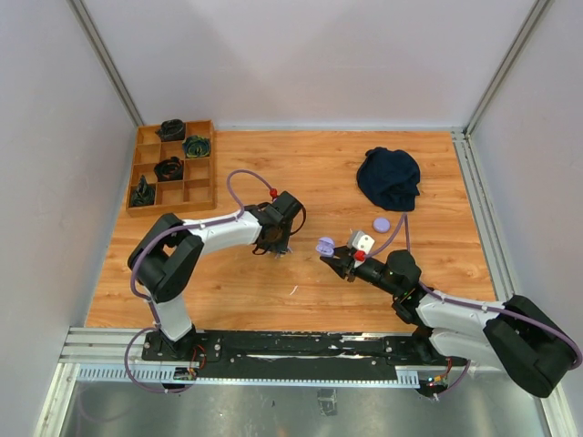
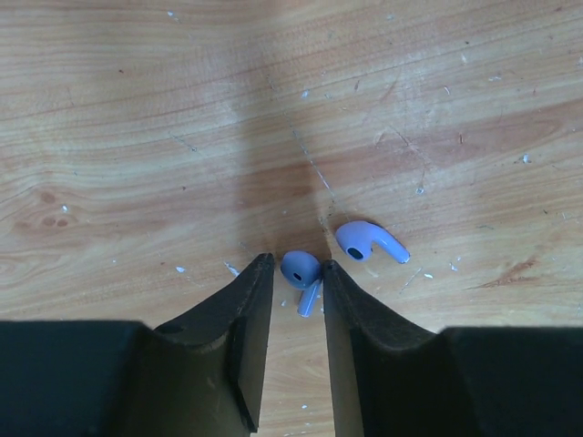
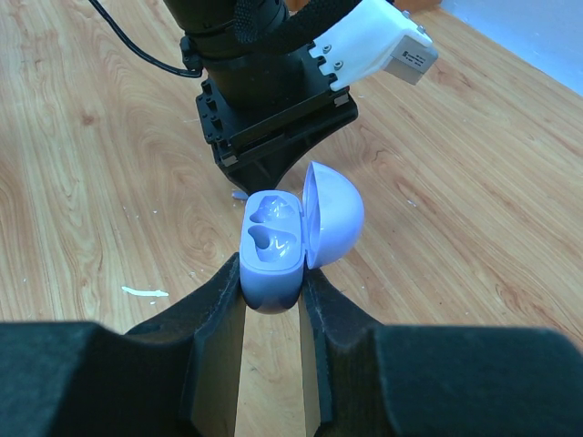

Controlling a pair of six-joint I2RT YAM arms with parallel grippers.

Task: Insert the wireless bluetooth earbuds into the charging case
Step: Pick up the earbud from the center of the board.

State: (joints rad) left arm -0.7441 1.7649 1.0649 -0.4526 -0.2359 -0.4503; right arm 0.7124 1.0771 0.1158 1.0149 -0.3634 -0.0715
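Two pale lilac earbuds lie on the wood in the left wrist view. One earbud (image 2: 302, 269) sits between the tips of my left gripper (image 2: 295, 266), touching the right finger, with a thin gap to the left finger. The other earbud (image 2: 369, 243) lies just beyond, to the right, untouched. My left gripper (image 1: 273, 244) points down at the table's middle. The lilac charging case (image 3: 271, 253) has its lid swung open and both wells empty. My right gripper (image 3: 273, 278) is shut on its body, holding the case (image 1: 325, 246) close to the right of the left gripper.
A wooden compartment tray (image 1: 202, 182) with dark items stands at the back left. A dark blue cloth (image 1: 389, 177) lies at the back right, with a round lilac puck (image 1: 382, 224) in front of it. Small white flecks dot the wood.
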